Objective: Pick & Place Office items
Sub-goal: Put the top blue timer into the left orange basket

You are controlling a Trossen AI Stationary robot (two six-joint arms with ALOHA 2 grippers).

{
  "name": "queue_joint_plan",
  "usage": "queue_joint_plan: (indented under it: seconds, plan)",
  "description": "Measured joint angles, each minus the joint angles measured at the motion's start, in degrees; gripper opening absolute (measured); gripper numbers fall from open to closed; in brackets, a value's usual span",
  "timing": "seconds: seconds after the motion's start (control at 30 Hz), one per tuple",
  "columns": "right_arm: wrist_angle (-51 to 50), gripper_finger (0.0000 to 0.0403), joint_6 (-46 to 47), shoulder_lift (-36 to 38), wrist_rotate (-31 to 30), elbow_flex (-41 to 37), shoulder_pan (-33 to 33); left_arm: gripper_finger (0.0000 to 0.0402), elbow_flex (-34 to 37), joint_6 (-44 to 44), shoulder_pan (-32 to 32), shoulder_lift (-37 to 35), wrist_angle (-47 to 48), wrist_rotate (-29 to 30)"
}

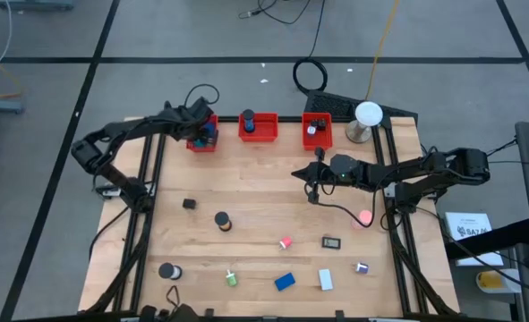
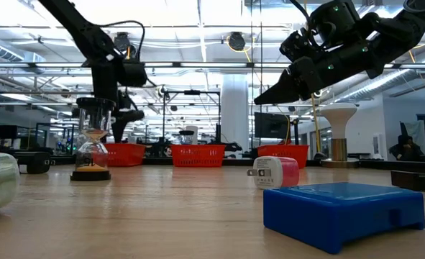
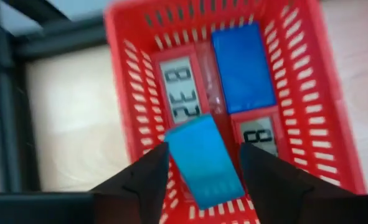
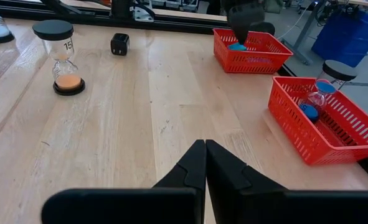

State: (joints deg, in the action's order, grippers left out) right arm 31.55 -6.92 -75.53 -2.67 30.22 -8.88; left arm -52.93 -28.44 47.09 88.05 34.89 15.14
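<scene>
left gripper (image 3: 202,165) above red bin (image 3: 333,112), fingers parted around blue block (image 3: 205,162) (tilted), bin walls near both sides | right gripper (image 4: 205,163) closed, empty, bare table (image 4: 140,124) ahead

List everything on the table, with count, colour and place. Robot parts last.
Bins: three, red, in a row along the far edge.
Left bin contents: two blue blocks and two small clocks with digit displays.
Dome: one, white, far right corner.
Hourglasses: two, black caps; one with orange sand, left of centre.
Black cube: one, left side.
Other hourglass: on its side, near left.
Green bit: one, near edge.
Blue block: one, near edge, centre.
White block: one, right of the blue block.
Pink bit: one, centre.
Black clock: one, right of the pink bit.
Left gripper: open, above the left bin.
Right gripper: shut, above the table's right half.
</scene>
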Motion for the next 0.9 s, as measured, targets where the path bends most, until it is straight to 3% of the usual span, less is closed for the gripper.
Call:
queue_joint_plan:
  seconds: [0.17,0.47,0.9]
  plan:
    - [0.4,0.0000,0.0,0.0,0.0,0.0,0.0,0.0128,-0.1,5.9,0.0,-1.9,-1.9,-0.2]
    - [0.4,0.0000,0.0,0.0,0.0,0.0,0.0,0.0015,0.0,9.5,0.8,2.7,-5.2,2.2]
    - [0.4,0.0000,-0.1,0.0,0.0,0.0,0.0,0.0003,0.0,12.0,0.4,2.7,-4.6,0.5]
